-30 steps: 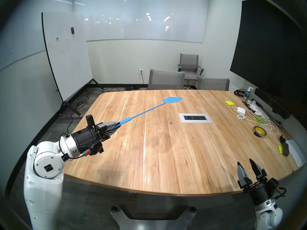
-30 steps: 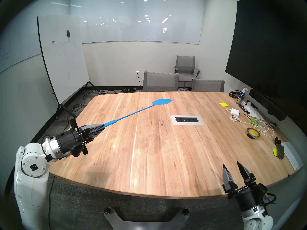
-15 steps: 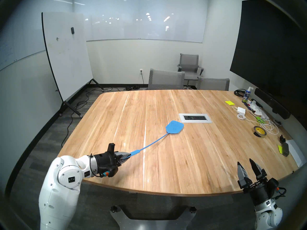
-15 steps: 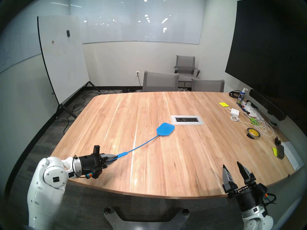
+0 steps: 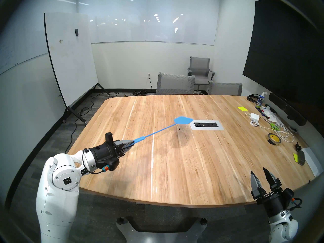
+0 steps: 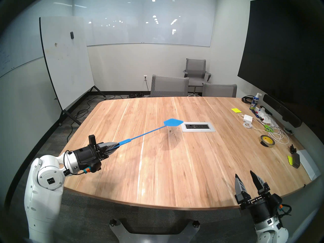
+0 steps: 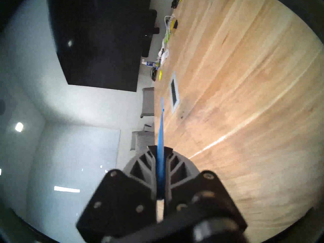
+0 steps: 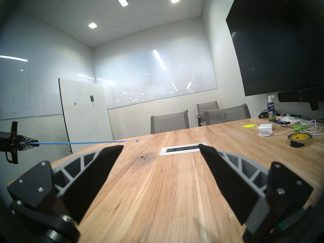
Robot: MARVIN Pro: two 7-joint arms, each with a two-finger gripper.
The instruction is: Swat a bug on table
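the left gripper (image 5: 128, 144) is clamped on the blue swatter (image 5: 183, 120), whose head hangs above the table (image 5: 175, 167) beside the outlet panel (image 5: 206, 125), so bring it down flat on the bug (image 5: 179, 128) just left of the panel, while the right gripper (image 5: 259, 174) waits wide and empty.

Wood table (image 5: 175, 167) w/ bug (image 5: 179, 129), tape roll (image 5: 274, 138), scissors (image 5: 274, 126), charger (image 5: 254, 116).

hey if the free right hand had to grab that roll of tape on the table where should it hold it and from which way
Probably across the outer sides of the roll of tape, coming from above: it lies flat on the table with its centre filled by a yellow disc, so the fingers of the open right hand would go outside it, one on each side, if it fits between them.
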